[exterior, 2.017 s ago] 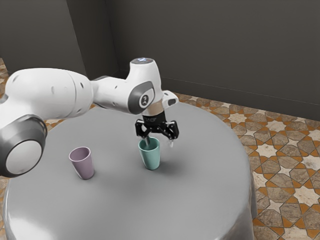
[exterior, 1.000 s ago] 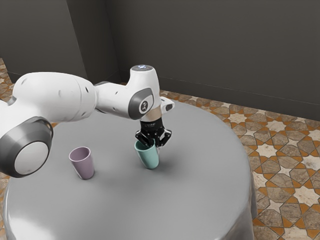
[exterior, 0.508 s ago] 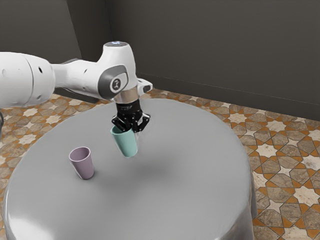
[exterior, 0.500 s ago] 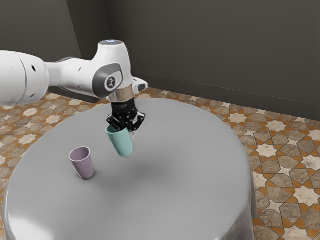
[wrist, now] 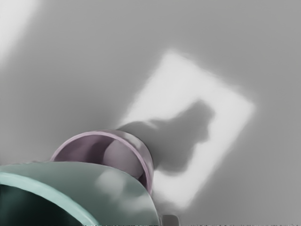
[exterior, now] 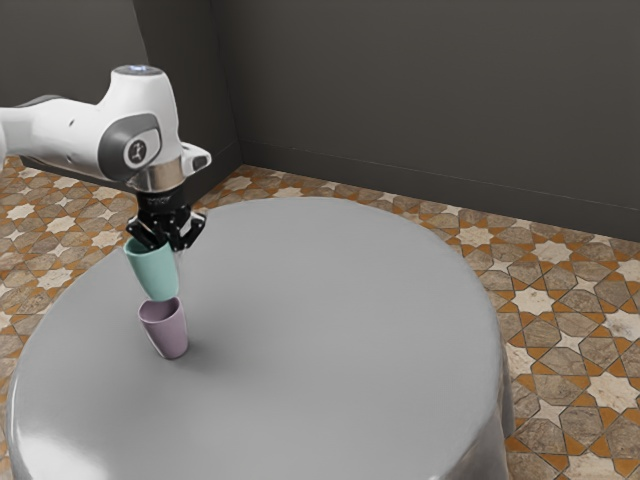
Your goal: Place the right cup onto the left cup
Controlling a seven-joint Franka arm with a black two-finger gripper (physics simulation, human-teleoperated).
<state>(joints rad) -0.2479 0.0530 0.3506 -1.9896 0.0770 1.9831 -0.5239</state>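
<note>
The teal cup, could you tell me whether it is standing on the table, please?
No, the gripper holds the teal cup in the air, above the purple cup.

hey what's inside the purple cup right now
In the purple cup, part of the inner wall shows, partly shaded. The teal cup above it covers the rest, so I can't tell what's at the bottom.

A round grey table (exterior: 350, 360) — probably cloth-covered — spans the exterior view's lower part; on it, at lower left, stands a mauve cup (exterior: 170, 334).
</note>
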